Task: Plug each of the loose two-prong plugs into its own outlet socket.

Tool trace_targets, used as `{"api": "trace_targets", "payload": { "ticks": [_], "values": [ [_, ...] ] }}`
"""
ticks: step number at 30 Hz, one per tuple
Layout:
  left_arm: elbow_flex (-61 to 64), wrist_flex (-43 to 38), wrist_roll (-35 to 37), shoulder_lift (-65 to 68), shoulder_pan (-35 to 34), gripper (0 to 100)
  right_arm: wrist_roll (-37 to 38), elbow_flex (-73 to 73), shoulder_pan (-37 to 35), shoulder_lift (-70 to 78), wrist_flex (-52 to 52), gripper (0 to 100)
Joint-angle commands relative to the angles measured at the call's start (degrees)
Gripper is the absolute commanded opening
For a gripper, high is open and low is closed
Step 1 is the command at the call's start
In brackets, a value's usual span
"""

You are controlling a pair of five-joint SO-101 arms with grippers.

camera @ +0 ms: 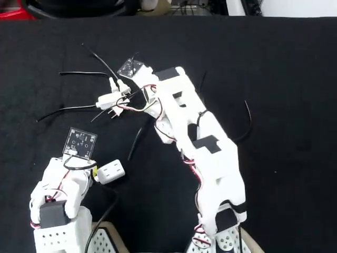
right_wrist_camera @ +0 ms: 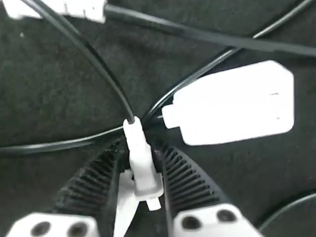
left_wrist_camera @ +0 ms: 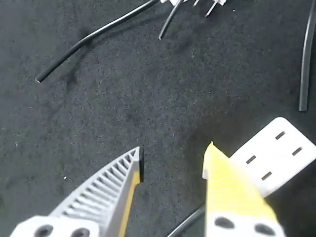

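**Counts.** Two white plug bodies are counted in the right wrist view. A small plug (right_wrist_camera: pixel 144 180) is clamped between the closed black fingers (right_wrist_camera: pixel 185 182) of the right gripper (right_wrist_camera: pixel 139 148). An outlet block (right_wrist_camera: pixel 232 106) lies just beside the fingertips. A second plug (right_wrist_camera: pixel 64 7) is cut off by the frame edge. Two outlet blocks are noted, white, one with four slots showing in two pairs. Two arms are counted.

**Left side.** The left gripper (left_wrist_camera: pixel 174 153) is seen open over bare black cloth (left_wrist_camera: pixel 148 89). Nothing is held between its grey finger (left_wrist_camera: pixel 118 177) and yellow finger (left_wrist_camera: pixel 224 182). One outlet block lies just beside the yellow finger and is partly covered by it. In the high view the block is placed by the left arm's wrist, well apart from the plug cluster (camera: pixel 113 97) farther up the cloth.

**Hidden or unclear.**
- In the high view the plugs are bunched under crossing cords and cannot be told apart with certainty.
- The right gripper's fingertips are not made out in the high view.
- The gripped plug's prongs cannot be made out in the right wrist view.
- Metal prongs (left_wrist_camera: pixel 212 7) are seen at the edge of the left wrist view, their plug bodies cut off.

**Around.**
- Black cords are trailed outward from the cluster.
- A short cord piece (camera: pixel 135 141) lies loose between cluster and block, touching neither.
- A curved cord (camera: pixel 246 122) lies on the far side of the right arm.
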Motion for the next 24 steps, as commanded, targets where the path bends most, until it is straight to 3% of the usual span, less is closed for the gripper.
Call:
{"api": "trace_targets", "payload": {
  "ticks": [1,19,24],
  "values": [
    [-0.1,-1.2,-0.4,0.4,0.1,21,-2.0,-2.2,1.1,-5.8,1.1,1.1],
    [0.7,-1.3,-0.4,0.4,0.2,21,-2.1,-2.9,-0.7,-11.6,8.5,1.1],
    [0.7,-1.3,-0.4,0.4,0.2,21,-5.6,-8.4,-4.7,-11.7,19.1,1.1]
  ]
}}
